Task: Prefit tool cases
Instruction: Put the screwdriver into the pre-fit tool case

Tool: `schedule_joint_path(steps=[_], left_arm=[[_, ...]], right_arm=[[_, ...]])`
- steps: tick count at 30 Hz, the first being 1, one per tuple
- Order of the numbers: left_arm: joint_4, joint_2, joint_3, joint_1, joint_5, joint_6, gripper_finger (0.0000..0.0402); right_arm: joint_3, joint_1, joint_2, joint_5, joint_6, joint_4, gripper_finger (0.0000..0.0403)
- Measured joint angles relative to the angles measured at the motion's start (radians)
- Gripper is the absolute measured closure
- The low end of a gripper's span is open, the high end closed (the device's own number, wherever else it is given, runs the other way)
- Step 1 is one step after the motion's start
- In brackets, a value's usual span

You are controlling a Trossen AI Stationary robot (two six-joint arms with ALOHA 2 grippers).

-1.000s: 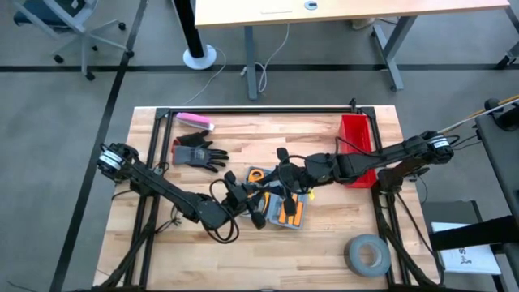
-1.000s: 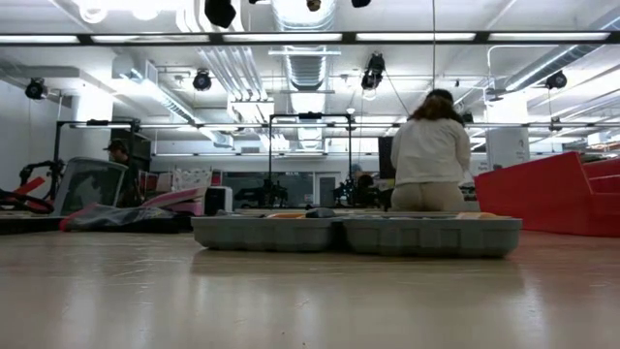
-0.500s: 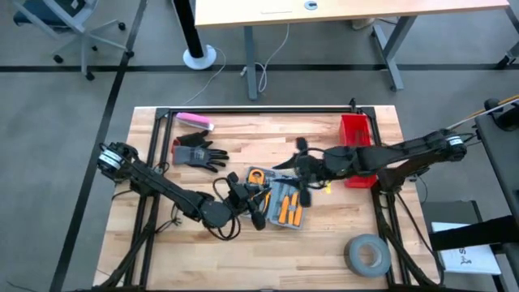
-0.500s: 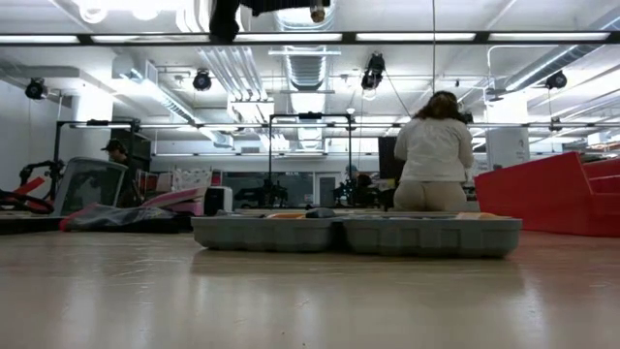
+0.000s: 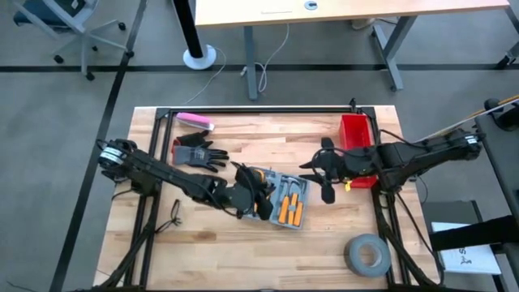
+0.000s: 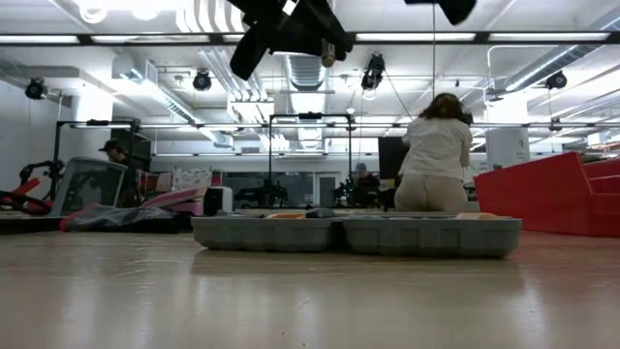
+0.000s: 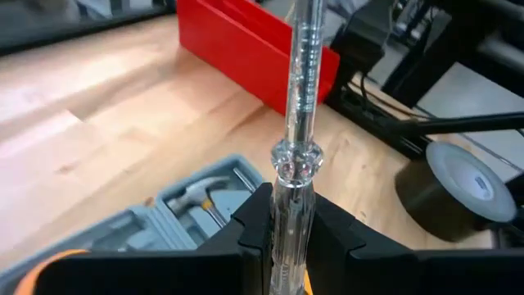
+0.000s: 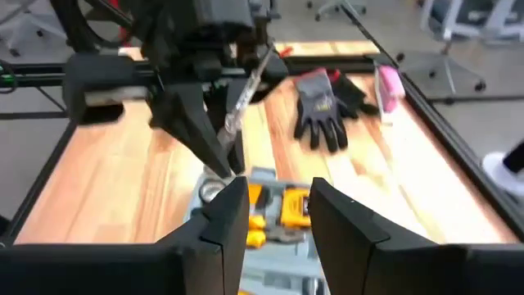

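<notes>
The left arm reaches from the table's left edge toward its middle, its left gripper [image 5: 247, 195] raised over the left part of the open tool case [image 5: 280, 201], fingers [image 7: 246, 238] clamped on a clear-handled screwdriver [image 7: 296, 123] whose shaft juts forward past them. The right arm stretches in from the right edge, its right gripper [image 5: 324, 173] hovering just right of the case near the red bin [image 5: 355, 130], its two fingers [image 8: 225, 215] standing apart with nothing between them. The grey-blue case lies flat, both halves open, near the middle of the wooden table [image 5: 235, 251]; inside show orange-handled tools [image 5: 289, 212], a hammer [image 7: 196, 194] and a yellow tape measure [image 8: 293, 210]. What the red bin holds cannot be told. A pair of black work gloves [image 5: 197, 152] lies well to the case's left rear, a pink object [image 5: 195, 121] behind them, and a grey tape roll [image 5: 366, 255] sits at the front right corner. Beyond the table a person [image 6: 432, 155] stands with back turned.
</notes>
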Motion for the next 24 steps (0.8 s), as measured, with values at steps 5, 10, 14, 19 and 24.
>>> schedule_joint_path(steps=[5,10,14,19,24], left_arm=[[-0.013,0.0,0.012,0.039,0.094,-0.022,0.0363],[-0.016,0.0,0.003,0.065,0.164,-0.068,0.0361],[-0.022,0.001,-0.004,0.08,0.209,-0.111,0.036],[-0.001,0.04,-0.005,0.093,0.277,-0.157,0.0359],[-0.008,0.139,0.036,0.1,0.366,-0.181,0.0359]], right_arm=[[-0.079,0.004,-0.048,0.005,0.051,0.036,0.0295],[-0.124,0.006,-0.079,0.005,0.075,0.05,0.0289],[-0.129,0.006,-0.092,0.006,0.078,0.053,0.0286],[-0.129,0.006,-0.105,0.007,0.075,0.054,0.0295],[-0.129,0.006,-0.107,0.007,0.069,0.055,0.0304]])
